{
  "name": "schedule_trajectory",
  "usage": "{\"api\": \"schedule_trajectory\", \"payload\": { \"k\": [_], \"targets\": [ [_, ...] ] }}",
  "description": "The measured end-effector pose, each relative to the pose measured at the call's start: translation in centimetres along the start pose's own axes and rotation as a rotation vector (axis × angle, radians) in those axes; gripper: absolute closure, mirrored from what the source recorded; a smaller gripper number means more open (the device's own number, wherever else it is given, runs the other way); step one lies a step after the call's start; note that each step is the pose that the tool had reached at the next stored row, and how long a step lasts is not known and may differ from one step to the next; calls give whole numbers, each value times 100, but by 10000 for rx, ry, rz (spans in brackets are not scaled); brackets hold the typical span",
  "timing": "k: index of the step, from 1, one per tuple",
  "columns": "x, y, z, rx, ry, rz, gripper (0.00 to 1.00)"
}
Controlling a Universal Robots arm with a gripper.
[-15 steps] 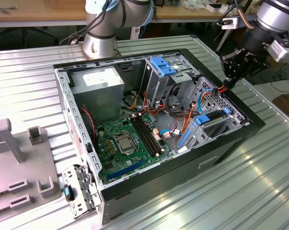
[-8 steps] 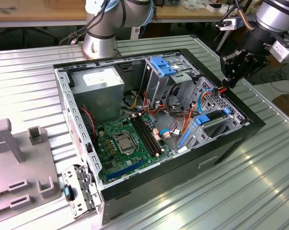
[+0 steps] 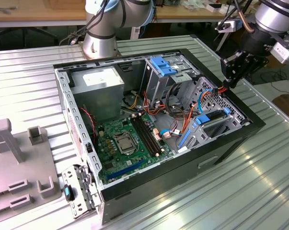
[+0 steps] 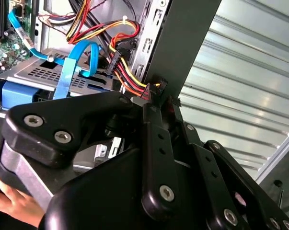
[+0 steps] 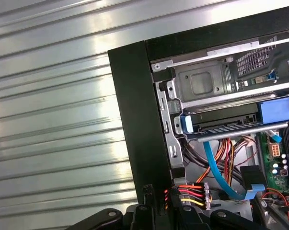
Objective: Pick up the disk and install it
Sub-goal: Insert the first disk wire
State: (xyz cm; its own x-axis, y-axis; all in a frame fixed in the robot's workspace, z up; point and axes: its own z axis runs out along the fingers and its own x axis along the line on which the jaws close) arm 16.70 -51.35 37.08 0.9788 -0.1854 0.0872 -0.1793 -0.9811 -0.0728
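Black pincer [image 3: 229, 81] at case [image 3: 221, 143] rim, blue-framed disk [image 5: 221, 120] — mostly hidden

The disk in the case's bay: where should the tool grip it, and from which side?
Probably by the disk's blue bracket ends, coming down through the case's open side: it lies flat, with bay metal along its long edges.

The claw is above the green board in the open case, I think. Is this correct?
Not quite. In the exterior view the claw is at the case rim on that view's right, near the coloured wires, not above the green board.
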Motion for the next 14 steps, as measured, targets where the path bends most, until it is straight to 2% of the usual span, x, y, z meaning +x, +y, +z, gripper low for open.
{"api": "schedule_trajectory", "payload": {
  "k": [2, 4, 9, 10, 12, 14],
  "targets": [
    [-13, 2, -1, 18, 101, -7, 75],
    [-18, 4, 0, 28, 142, -9, 75],
    [-60, 10, -5, 35, 148, -86, 75],
    [-62, 4, -3, -12, 174, -146, 75],
    [-72, -40, -1, -240, 313, -284, 75],
    [-78, -61, 1, -274, 320, -319, 75]
  ]
}}
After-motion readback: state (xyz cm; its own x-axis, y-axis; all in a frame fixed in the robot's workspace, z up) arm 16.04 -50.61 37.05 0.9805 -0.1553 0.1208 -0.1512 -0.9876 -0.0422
